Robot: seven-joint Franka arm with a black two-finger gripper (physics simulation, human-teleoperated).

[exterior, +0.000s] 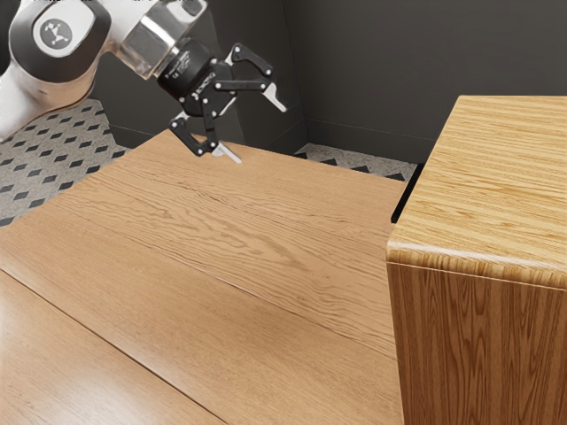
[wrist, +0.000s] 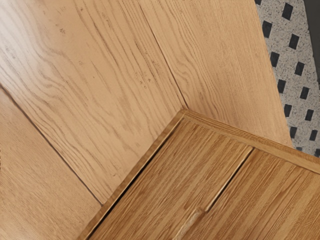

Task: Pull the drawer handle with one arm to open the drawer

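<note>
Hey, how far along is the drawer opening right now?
Nothing looks done: the cabinet front is flush, nothing pulled out. In hand: the tool hangs open above the table, well short of the cabinet. Left: reach the handle, grip it, pull.

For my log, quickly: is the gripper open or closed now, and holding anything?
Gripper: open, holding nothing, in the air above the table.

A light oak cabinet [exterior: 483, 221] stands upright on the table [exterior: 221, 239], toward its edge on the exterior view's right. The wrist view shows the drawer [wrist: 170, 185] shut and flush in the cabinet's front, with a thin seam alongside. Its handle [wrist: 188, 223] is a short wooden bar.
</note>
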